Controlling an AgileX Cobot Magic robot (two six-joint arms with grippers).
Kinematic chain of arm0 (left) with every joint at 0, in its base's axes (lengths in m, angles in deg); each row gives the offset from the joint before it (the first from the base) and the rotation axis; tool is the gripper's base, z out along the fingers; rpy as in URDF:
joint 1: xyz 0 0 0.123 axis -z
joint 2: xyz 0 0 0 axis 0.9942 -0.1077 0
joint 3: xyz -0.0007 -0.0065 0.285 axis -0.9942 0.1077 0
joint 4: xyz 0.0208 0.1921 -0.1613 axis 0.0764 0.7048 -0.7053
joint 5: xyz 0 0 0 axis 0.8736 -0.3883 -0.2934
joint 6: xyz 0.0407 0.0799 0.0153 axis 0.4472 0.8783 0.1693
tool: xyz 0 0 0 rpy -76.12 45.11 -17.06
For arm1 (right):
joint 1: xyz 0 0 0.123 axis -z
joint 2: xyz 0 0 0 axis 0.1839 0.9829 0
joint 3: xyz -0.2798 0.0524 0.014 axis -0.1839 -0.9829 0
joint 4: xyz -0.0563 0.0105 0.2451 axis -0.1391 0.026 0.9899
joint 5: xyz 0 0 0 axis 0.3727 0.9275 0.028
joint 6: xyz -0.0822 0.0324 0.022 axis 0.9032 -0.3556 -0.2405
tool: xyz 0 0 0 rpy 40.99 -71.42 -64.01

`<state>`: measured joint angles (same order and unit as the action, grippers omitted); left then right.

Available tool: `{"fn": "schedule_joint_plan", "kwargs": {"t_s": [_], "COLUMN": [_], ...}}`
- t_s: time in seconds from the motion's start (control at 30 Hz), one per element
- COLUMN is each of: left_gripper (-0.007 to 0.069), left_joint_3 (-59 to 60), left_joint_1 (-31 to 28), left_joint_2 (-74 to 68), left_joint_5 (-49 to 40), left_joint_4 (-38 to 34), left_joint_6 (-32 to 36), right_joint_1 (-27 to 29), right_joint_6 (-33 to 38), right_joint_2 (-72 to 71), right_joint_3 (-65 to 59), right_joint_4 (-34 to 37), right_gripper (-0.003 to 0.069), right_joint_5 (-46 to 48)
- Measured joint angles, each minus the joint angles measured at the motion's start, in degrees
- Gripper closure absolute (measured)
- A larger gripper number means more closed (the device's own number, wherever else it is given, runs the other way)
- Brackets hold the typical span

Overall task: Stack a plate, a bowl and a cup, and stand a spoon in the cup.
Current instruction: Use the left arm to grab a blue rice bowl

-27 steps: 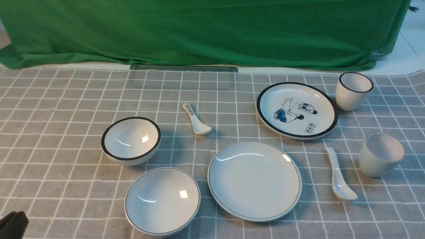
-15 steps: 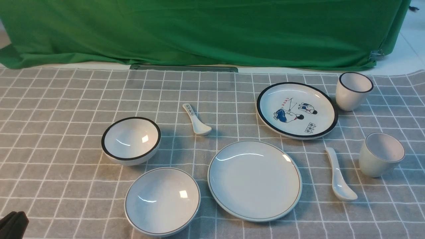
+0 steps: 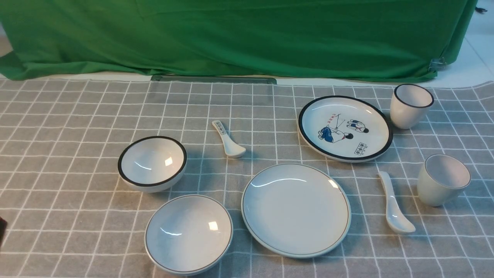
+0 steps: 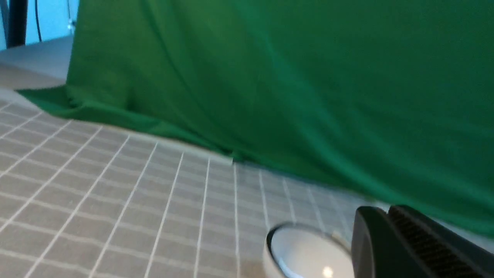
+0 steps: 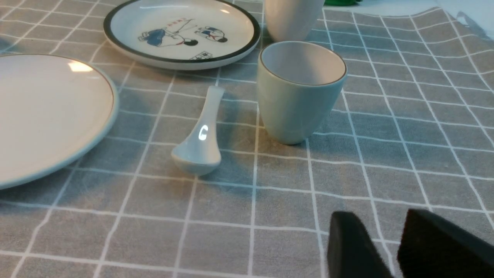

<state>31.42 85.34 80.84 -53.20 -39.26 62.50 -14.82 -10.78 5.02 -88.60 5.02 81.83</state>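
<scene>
The plain plate lies front and centre on the checked cloth, with the shallow thin-rimmed bowl to its left. Right of the plate lies the plain white spoon, and beyond it stands the pale cup. My left gripper is shut on nothing, raised near the left edge, where only a dark sliver of it shows. My right gripper is open and empty, well above the cloth, short of the cup and spoon. The plate's rim shows beside them.
A black-rimmed bowl and a printed short spoon sit at middle left. A cartoon plate and a black-rimmed cup stand at the back right. A green curtain closes the far side.
The left gripper has gone from the front view's lower-left corner; only a sliver shows higher at the left edge. The dishes have not moved.
</scene>
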Motion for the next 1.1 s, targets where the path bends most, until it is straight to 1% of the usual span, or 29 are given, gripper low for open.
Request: {"fn": "schedule_joint_plan", "kwargs": {"t_s": [0.07,0.2,0.33,0.4,0.43,0.5,0.57,0.63,0.73,0.77,0.8,0.83,0.87,0.93,0.97,1.0,1.03,1.1], "left_gripper": [0.0608,0.0608,0.0608,0.0608,0.0608,0.0608,0.0608,0.0608,0.0608,0.0608,0.0608,0.0608,0.0608,0.0608,0.0608,0.0608,0.0608,0.0608], "left_joint_3": [0.0,0.0,0.0,0.0,0.0,0.0,0.0,-1.22,-10.32,-13.83,-18.56,-20.52,-28.29,-36.12,-40.43,-44.29,-46.28,-48.18], "left_joint_1": [0.0,0.0,0.0,0.0,0.0,0.0,0.0,0.0,0.0,0.0,0.0,0.0,0.0,0.0,0.0,0.0,0.0,0.0], "left_joint_2": [0.0,0.0,0.0,0.0,0.0,0.0,0.0,-0.69,-4.92,-6.86,-9.88,-11.3,-17.82,-27.27,-32.3,-39.3,-44.96,-51.17], "left_joint_5": [5.12,14.21,20.07,22.71,24.9,28.92,33.16,33.96,23.98,18.78,11.01,5.97,-6.22,-22.99,-30.43,-40.31,-45.01,-49.86], "left_joint_4": [-1.72,-2.34,-2.5,-2.5,-2.42,-2.14,-2.21,-3.06,-3.25,-2.72,-1.52,-0.58,1.43,2.71,2.85,2.59,1.96,0.35], "left_joint_6": [-0.36,-1.14,-1.71,-2.19,-3.02,-4.6,-6.06,-7.58,-10.82,-11.24,-11.61,-11.61,-11.38,-9.68,-7.82,-4.68,-1.84,2.85], "right_joint_1": [0.0,0.0,0.0,0.0,0.0,0.0,0.02,0.02,0.02,0.02,0.02,0.02,0.02,0.02,-0.11,-0.41,-0.84,-1.63], "right_joint_6": [0.0,0.0,-3.29,-8.56,-14.72,-21.8,-25.07,-26.61,-27.72,-27.87,-28.18,-28.49,-29.28,-30.2,-31.18,-32.14,-31.87,-30.13], "right_joint_2": [0.0,0.0,0.0,0.0,0.0,0.0,0.0,0.0,0.0,0.0,0.0,0.0,0.0,0.0,0.06,0.59,1.67,3.5], "right_joint_3": [0.0,0.0,0.0,0.0,0.0,0.0,0.0,0.0,0.0,0.0,0.0,0.0,0.0,0.1,1.0,3.34,6.88,11.28], "right_joint_4": [0.0,0.16,2.36,3.37,3.77,4.09,4.2,4.23,4.27,4.27,4.3,4.3,4.3,4.3,4.3,4.3,4.3,4.3], "right_gripper": [0.0417,0.0417,0.0417,0.0417,0.0417,0.0417,0.0417,0.0417,0.0417,0.0417,0.0417,0.0417,0.0417,0.0417,0.0417,0.0419,0.0426,0.045], "right_joint_5": [0.0,-0.52,-5.71,-11.29,-16.05,-20.87,-24.18,-26.92,-30.13,-30.9,-31.68,-32.06,-33.81,-35.2,-33.54,-27.76,-21.02,-13.73]}}
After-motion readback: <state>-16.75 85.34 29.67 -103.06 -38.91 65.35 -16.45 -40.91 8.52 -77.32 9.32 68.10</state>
